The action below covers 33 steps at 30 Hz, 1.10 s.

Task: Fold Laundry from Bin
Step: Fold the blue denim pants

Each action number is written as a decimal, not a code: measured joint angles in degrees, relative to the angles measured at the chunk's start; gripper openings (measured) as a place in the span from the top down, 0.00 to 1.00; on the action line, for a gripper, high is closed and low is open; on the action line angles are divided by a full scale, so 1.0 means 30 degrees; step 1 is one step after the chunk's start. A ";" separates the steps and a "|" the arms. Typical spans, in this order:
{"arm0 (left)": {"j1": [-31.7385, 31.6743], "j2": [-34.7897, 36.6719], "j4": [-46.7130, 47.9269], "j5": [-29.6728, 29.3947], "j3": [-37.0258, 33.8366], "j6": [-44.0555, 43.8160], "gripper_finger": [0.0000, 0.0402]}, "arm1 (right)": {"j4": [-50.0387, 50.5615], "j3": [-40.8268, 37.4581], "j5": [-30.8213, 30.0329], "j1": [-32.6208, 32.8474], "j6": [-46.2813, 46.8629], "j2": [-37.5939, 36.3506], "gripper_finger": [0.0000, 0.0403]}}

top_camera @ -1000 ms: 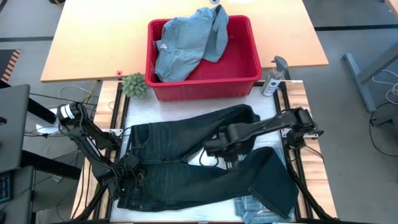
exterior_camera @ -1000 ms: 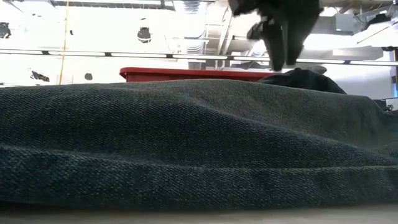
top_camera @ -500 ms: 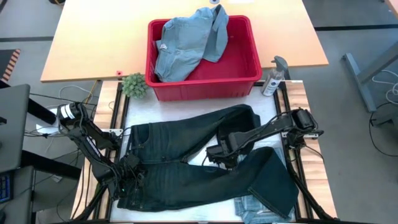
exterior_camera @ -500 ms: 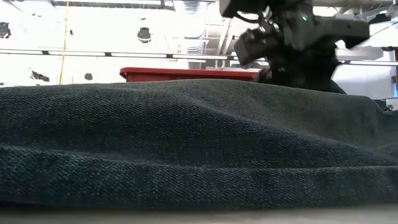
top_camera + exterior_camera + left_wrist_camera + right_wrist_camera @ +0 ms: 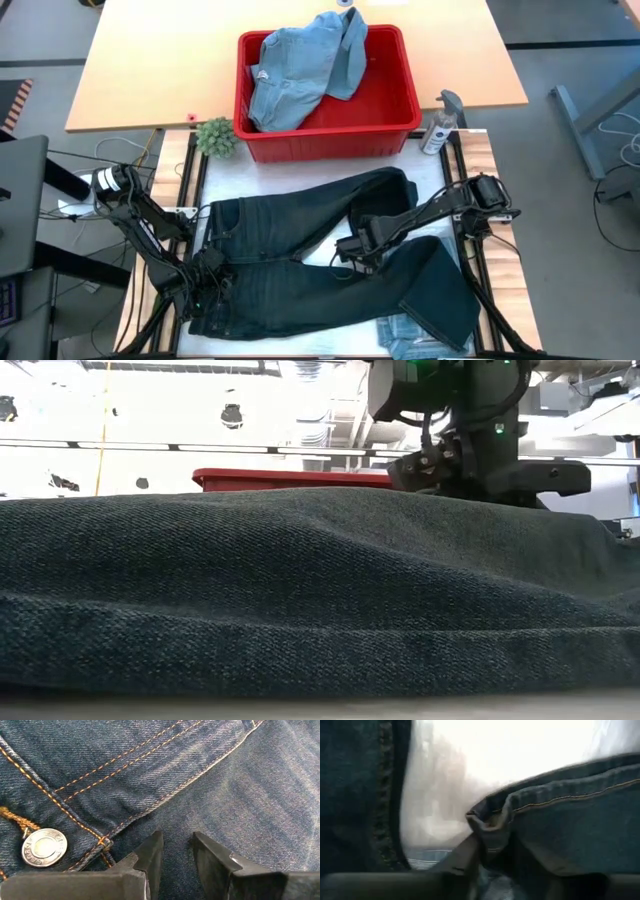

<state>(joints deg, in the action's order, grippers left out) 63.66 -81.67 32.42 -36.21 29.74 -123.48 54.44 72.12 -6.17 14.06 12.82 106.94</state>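
Long dark trousers (image 5: 300,260) lie spread flat on the white table top, waistband to the left and both legs running right. My left gripper (image 5: 207,275) is down on the waistband end, beside the metal button (image 5: 44,847). My right gripper (image 5: 350,250) points straight down where the two legs part and is shut on a bunched denim edge. The red bin (image 5: 330,155) stands at the far edge, with light blue laundry (image 5: 300,70) draped over its far rim. The low view shows cloth (image 5: 300,580) and the right gripper (image 5: 450,470) behind it. My left gripper has its two fingers (image 5: 150,852) close together with denim between them, at the stitched fly seam (image 5: 150,812) right of the button. It comes slanting down at the cloth, which lies flat on the table. My right gripper pinches a bunched, seamed edge of the leg (image 5: 490,827) between its two fingers, coming from above and pointing down. The fold is several layers thick. The rest of the leg stays on the table.
A small green plant (image 5: 215,137) stands left of the bin, and a spray bottle (image 5: 440,122) stands to its right. A light denim piece (image 5: 410,335) peeks from under the near trouser leg. A wooden table (image 5: 150,60) lies behind the bin.
My right gripper has come down from above the trousers onto the cloth between the two legs, shifting a little toward the near edge. In the low view it has sunk from well above the denim to its surface. The trousers have kept their lie.
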 joint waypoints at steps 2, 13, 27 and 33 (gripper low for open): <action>0.0000 0.0000 0.0025 -0.0007 0.0006 0.0000 0.75 | 0.0013 0.0007 0.0020 -0.0049 0.0370 0.0000 0.85; 0.0000 0.0000 0.0067 -0.0030 0.0015 -0.0087 0.75 | 0.6432 0.6026 0.2309 0.0044 0.0649 -0.2297 0.94; 0.0000 0.0000 0.0118 -0.0047 0.0015 -0.0087 0.75 | 0.8800 0.9757 -0.0165 0.0303 0.7358 -1.0754 0.94; 0.0000 0.0000 0.0211 -0.0058 0.0015 -0.0095 0.75 | 0.5971 0.9908 -0.3830 0.0314 0.8253 -1.4489 0.94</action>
<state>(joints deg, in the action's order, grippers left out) 63.66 -81.67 33.06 -36.38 29.78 -123.76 72.35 101.84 -17.66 15.00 37.58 63.47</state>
